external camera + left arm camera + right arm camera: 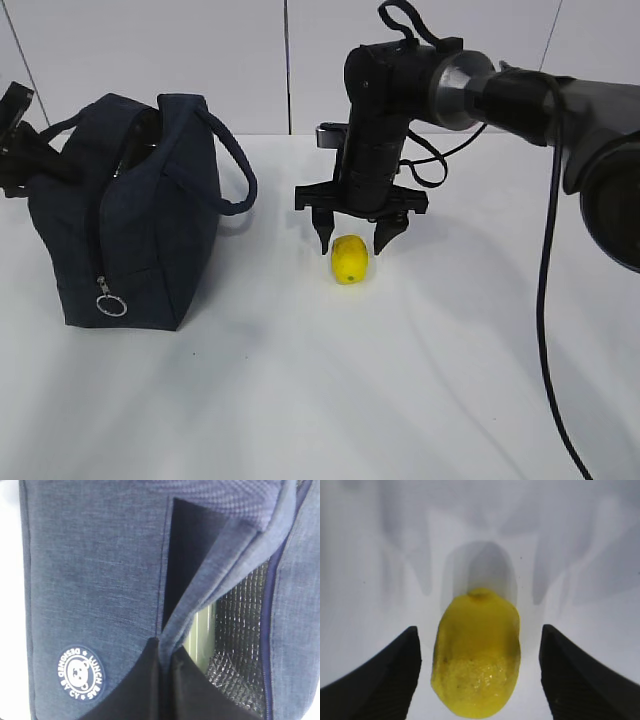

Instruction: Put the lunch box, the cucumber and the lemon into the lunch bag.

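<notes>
Lunch bag (130, 215) stands unzipped, left fingers (145, 685) pinching its fabric; right fingers (390, 675) spread around the lemon (350, 259).

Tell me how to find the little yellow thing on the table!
Start at the white table and find the big dark blue lunch bag on the left. To its right an open black gripper points down; the lemon sits below it. It is the only small, bright yellow, egg-shaped thing there.

Right claw (351, 238) hangs wide open right above the small yellow oval lemon (350, 259); boxy navy fabric lunch bag (130, 215) sits well left of it on the white desk (400, 380).
</notes>
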Tool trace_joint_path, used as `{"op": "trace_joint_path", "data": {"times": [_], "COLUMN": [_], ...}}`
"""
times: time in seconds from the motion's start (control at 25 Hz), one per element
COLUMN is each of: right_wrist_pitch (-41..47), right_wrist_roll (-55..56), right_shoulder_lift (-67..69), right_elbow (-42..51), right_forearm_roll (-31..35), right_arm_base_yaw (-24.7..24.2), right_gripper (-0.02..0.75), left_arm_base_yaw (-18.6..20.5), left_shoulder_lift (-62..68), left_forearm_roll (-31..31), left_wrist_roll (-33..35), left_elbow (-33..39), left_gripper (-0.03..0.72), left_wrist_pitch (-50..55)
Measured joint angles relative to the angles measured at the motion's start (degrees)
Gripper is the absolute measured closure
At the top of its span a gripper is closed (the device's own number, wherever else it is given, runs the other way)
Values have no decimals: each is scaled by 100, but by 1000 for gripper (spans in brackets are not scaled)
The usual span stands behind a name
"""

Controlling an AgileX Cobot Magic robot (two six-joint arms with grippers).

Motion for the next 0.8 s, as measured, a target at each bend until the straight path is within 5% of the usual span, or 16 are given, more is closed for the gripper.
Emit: {"op": "trace_joint_path", "data": {"times": [0.44,0.8], "right_wrist_pitch": [0,0], "right_wrist_roll": [0,-26], "right_shoulder_lift": [187,187], "right_elbow": [0,0], "right_forearm_roll": [190,61], "right_arm_base_yaw": [0,0], "right_gripper": [174,248], "left_arm_base_yaw": [0,0], "left_shoulder_lift": [0,0], "left_forearm_roll": [27,44], "left_wrist_roll": [0,0], "left_elbow": [0,0], "left_gripper": [697,697], "left_wrist_pitch": [0,0]}}
